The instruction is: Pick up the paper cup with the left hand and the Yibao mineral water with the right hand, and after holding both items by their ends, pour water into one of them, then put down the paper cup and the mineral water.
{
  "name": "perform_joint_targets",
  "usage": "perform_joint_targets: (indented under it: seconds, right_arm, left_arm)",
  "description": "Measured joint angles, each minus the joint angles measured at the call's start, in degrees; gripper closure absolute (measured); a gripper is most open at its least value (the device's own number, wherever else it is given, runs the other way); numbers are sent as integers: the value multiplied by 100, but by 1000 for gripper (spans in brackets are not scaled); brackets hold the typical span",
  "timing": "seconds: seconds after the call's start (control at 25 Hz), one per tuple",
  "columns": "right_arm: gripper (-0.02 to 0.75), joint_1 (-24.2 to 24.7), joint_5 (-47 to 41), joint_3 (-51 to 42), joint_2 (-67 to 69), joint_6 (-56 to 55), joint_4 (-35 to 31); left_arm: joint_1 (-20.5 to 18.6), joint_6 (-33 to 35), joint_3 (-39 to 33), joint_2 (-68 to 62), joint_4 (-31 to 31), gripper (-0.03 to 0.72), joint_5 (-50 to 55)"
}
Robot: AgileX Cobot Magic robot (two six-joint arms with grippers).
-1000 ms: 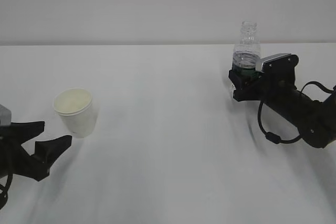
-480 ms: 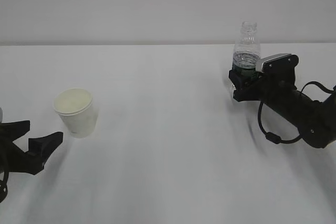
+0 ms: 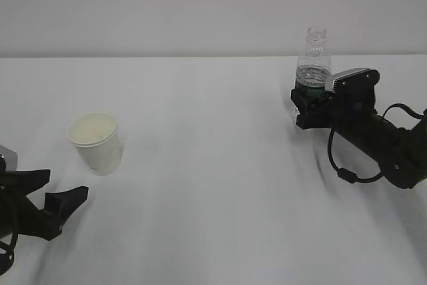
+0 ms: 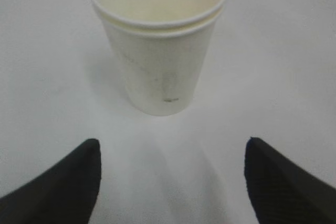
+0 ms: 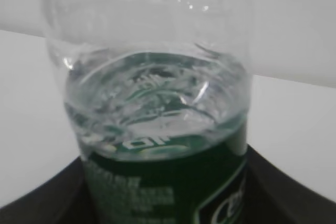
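Note:
The white paper cup (image 3: 97, 143) stands upright on the table at the left; in the left wrist view the paper cup (image 4: 160, 51) is ahead of the fingers, untouched. My left gripper (image 3: 65, 185) sits low at the near left, short of the cup, open and empty, and the same left gripper (image 4: 172, 142) shows bare table between its black fingertips (image 4: 79, 182). The Yibao mineral water (image 3: 312, 58) stands upright at the right, uncapped, part full. My right gripper (image 3: 308, 101) is shut on its green label band (image 5: 152, 182), a black finger (image 5: 47, 198) on each side.
The white table (image 3: 213, 165) runs back to a plain pale wall (image 3: 200, 5). The right arm's black cable (image 3: 340, 165) loops down beside the arm onto the tabletop.
The left gripper has drawn back from the cup toward the near left edge and sits lower, its jaws a little wider. The right gripper and bottle have not moved.

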State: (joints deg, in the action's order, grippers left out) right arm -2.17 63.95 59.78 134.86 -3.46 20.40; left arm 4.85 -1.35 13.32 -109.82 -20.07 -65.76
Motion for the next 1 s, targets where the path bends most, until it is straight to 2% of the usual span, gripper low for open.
perform_joint_targets:
  seconds: [0.24,1.0]
  right_arm:
    - [267,0,0,0,0,0,0]
    - [269,0,0,0,0,0,-27]
  left_arm:
    - [0,0,75,-40,-233,84,0]
    - [0,-29,631,-286,-245,94,0]
